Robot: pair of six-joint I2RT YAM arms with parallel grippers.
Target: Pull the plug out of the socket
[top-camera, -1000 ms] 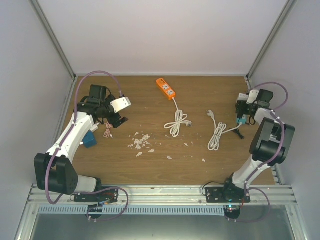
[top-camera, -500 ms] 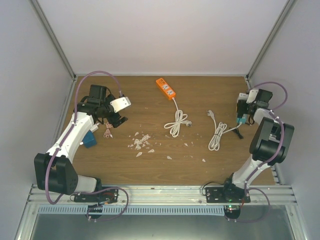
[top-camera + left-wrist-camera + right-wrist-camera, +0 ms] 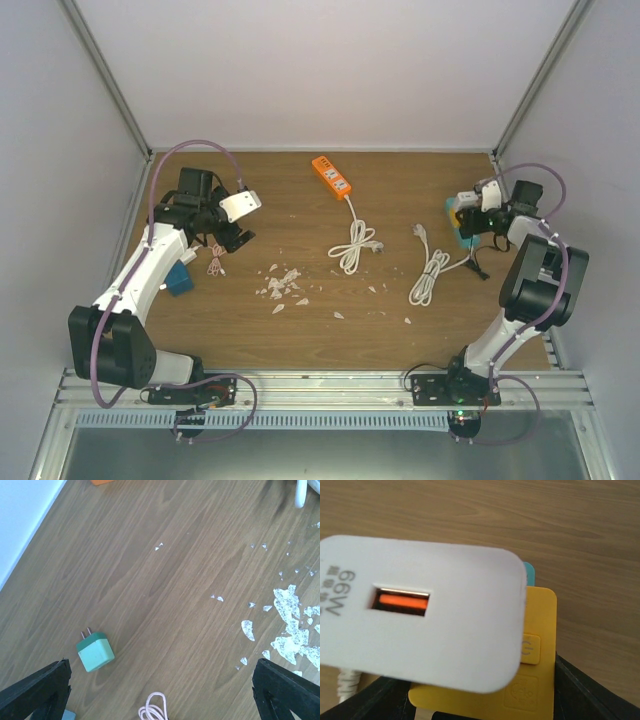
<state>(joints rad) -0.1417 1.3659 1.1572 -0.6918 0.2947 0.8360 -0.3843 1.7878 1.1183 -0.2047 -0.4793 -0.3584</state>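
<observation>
Right gripper, at the top view's right edge, has the yellow socket between its fingers, though I cannot tell if they pinch it; the white plug seems still seated in the yellow socket, so the pull remains, while my left gripper hangs wide apart.
</observation>
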